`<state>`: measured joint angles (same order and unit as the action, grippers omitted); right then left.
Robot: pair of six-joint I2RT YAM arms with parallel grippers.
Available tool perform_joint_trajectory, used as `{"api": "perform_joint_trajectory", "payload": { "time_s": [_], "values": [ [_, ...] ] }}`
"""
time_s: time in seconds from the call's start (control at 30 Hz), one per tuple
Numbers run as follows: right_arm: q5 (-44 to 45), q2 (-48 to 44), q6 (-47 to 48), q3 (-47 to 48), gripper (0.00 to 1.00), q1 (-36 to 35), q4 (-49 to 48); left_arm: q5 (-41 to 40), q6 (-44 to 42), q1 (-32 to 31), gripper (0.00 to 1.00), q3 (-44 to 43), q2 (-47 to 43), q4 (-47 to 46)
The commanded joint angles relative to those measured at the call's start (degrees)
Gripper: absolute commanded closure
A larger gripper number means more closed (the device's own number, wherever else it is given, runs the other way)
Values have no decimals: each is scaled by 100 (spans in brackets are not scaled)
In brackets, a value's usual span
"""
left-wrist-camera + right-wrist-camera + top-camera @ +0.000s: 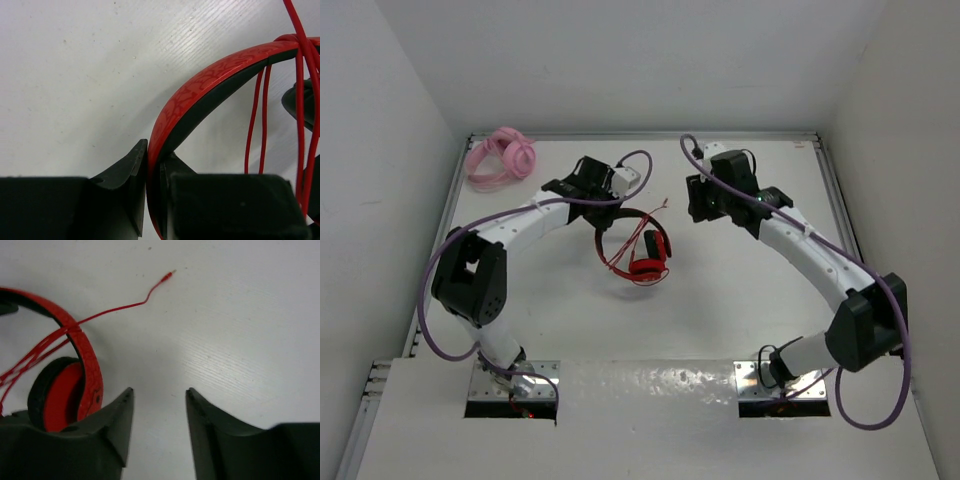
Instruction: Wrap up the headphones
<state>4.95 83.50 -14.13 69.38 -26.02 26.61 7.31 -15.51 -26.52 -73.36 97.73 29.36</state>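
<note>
The red headphones [642, 252] are held up above mid-table, with the thin red cable [623, 245] wound in loops across the black-and-red headband. My left gripper [603, 208] is shut on the headband's far-left part. In the left wrist view the fingers [131, 165] pinch the red headband [200, 85], and cable strands [300, 75] hang at the right. My right gripper [697, 203] is open and empty, to the right of the headphones. In the right wrist view it [159, 392] hovers over bare table beside a red earcup [60, 400]. The cable's free plug end [171, 273] sticks out in the air.
A pair of pink headphones lies at the far left corner of the table. Raised table rails [830, 190] run along the left, far and right edges. Purple arm cables loop beside both arms.
</note>
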Motion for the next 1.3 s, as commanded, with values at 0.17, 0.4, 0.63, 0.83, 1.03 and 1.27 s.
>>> {"api": "perform_joint_trajectory", "payload": {
  "time_s": [0.17,0.4,0.63,0.83,1.03,1.27],
  "values": [
    [-759,-1457,1764,-1787,31,237,-2590,955,-1060,33,100,-1653,-404,780],
    [-1952,-2012,2617,-2148,21,405,-1976,1773,-972,33,100,-3199,-115,1895],
    [-2667,-2497,1968,-3009,24,405,-3265,1923,-814,33,100,-4501,193,2504],
    [-2130,-2479,2194,-3133,27,414,-3962,1853,-857,24,100,-4783,229,2618],
    [-2033,-2611,3020,-2861,24,405,-3084,1774,-849,24,100,-4959,246,2583],
    [-2024,-2357,3109,-2632,35,405,-2934,1826,-857,7,100,-5048,194,2680]
  ]
}}
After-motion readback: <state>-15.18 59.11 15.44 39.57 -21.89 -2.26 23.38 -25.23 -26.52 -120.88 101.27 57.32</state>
